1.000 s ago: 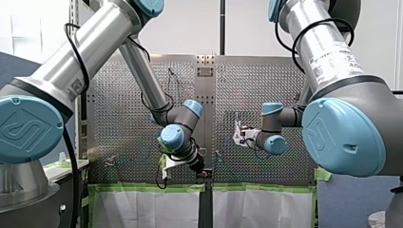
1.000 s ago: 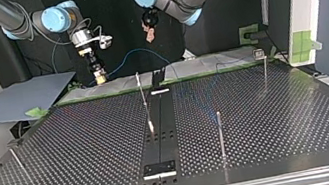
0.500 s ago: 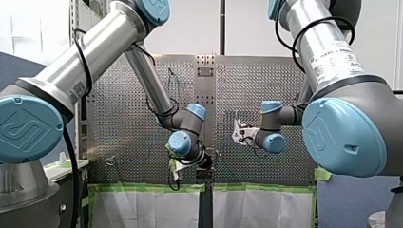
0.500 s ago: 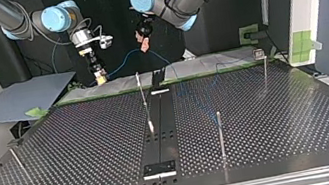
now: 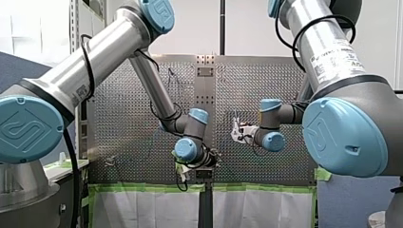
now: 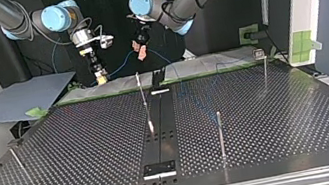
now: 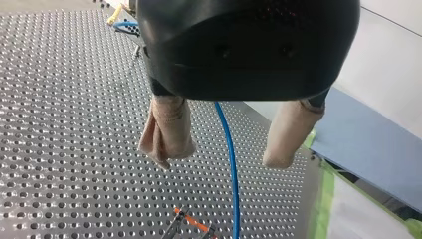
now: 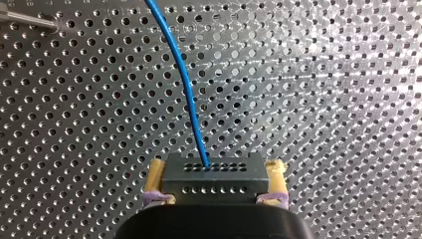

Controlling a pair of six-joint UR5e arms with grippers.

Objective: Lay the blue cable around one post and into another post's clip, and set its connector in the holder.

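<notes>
Above the perforated table's (image 6: pixel 259 122) arm-side edge, my left gripper (image 7: pixel 219 160) has swung in, fingers spread astride the blue cable (image 7: pixel 234 204), while my right gripper (image 8: pixel 215 174) pinches the connector (image 8: pixel 214 188), so a second grasp looks imminent.

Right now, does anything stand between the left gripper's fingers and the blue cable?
Nothing visible does. In the left wrist view my left gripper is open, and the blue cable appears to run through the gap between its beige pads, touching neither. The perforated table lies beneath.
</notes>
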